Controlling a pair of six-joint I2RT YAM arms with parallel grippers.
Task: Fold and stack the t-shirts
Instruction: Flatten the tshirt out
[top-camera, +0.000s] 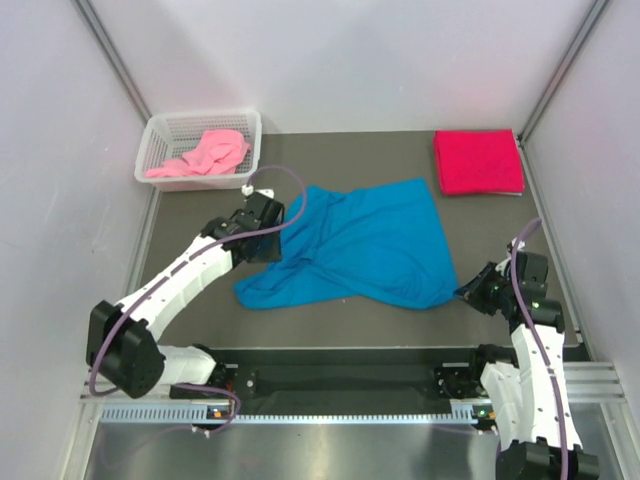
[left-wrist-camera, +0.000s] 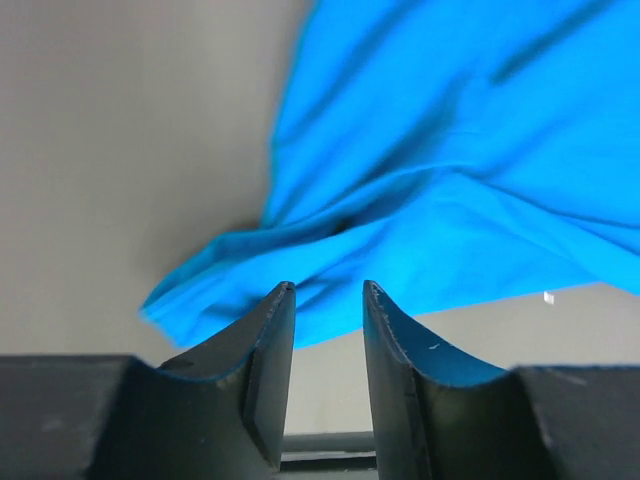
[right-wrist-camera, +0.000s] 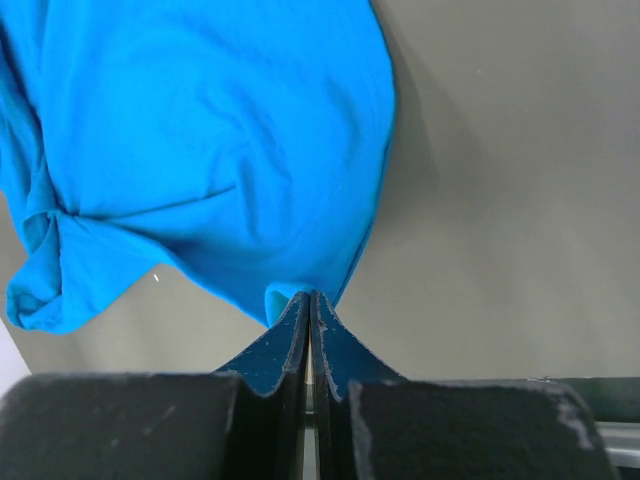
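Note:
The bright blue t-shirt (top-camera: 360, 245) lies crumpled and partly spread in the middle of the table. My left gripper (top-camera: 272, 222) hovers at its left edge, jaws open and empty; the cloth (left-wrist-camera: 450, 180) lies just beyond the fingertips (left-wrist-camera: 285, 300). My right gripper (top-camera: 468, 290) is shut on the shirt's near right corner (right-wrist-camera: 285, 295). The crimson red t-shirt (top-camera: 478, 161) lies folded at the back right. The light pink t-shirt (top-camera: 208, 153) lies bunched in the basket.
A white mesh basket (top-camera: 160, 132) stands at the back left. Walls close in on the left, right and back. A metal rail (top-camera: 340, 382) runs along the near edge between the arm bases.

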